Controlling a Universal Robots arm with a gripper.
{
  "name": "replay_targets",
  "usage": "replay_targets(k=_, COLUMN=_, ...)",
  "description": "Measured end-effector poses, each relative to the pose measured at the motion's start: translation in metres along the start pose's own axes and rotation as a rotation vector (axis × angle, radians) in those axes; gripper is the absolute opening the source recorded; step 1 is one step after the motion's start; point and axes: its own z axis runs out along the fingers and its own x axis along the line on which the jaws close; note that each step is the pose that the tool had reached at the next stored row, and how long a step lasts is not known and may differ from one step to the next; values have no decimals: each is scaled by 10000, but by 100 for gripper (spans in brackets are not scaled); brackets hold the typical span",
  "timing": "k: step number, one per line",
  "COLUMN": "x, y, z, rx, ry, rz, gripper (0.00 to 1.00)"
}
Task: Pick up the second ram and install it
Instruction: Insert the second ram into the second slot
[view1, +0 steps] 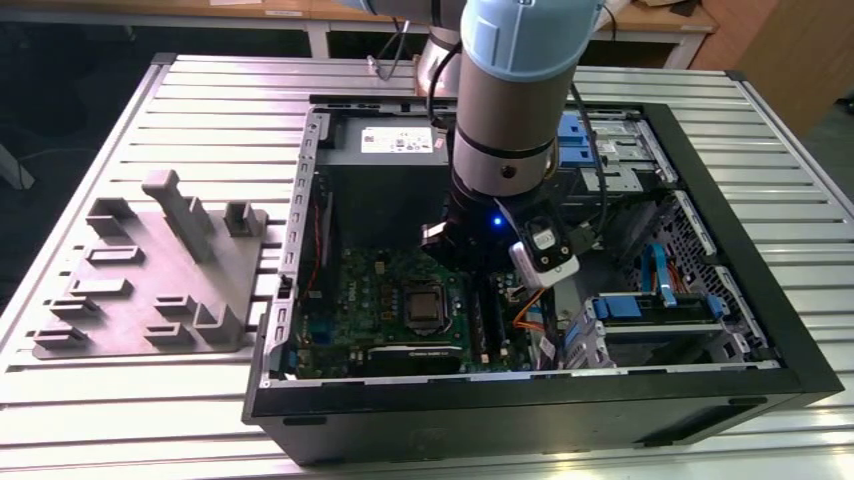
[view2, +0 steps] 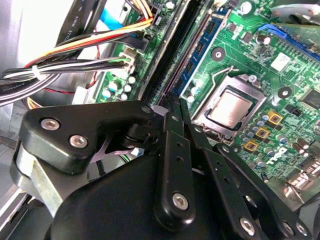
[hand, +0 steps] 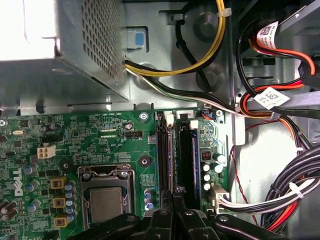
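Note:
My gripper (view1: 483, 290) is down inside the open computer case, over the memory slots beside the CPU socket (hand: 106, 202). In both wrist views the black fingers are drawn together, the gripper (hand: 173, 197) (view2: 175, 100) shut on the top edge of the second ram (hand: 170, 155). The stick is slim and dark and stands on edge in line with a long slot of the green motherboard (hand: 75, 135). It runs away from the fingertips as a dark band (view2: 175, 50). I cannot tell how deep it sits in the slot.
Another dark stick (hand: 192, 155) stands in the neighbouring slot. Bundled cables (hand: 280, 195) crowd the side away from the CPU, and the perforated power supply (hand: 75, 40) stands beyond the board. A grey moulded tray (view1: 147, 270) lies outside the case at the exterior view's left.

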Motion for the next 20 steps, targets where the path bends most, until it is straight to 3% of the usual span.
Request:
replay_targets(k=5, x=0, y=-1, z=0, rx=-47, ry=4, rz=2, gripper=12)
replay_targets(k=9, x=0, y=0, z=1, rx=-164, ry=9, rz=6, gripper=12)
replay_targets(k=20, x=1, y=0, z=12, rx=-244, ry=15, rz=9, gripper=12)
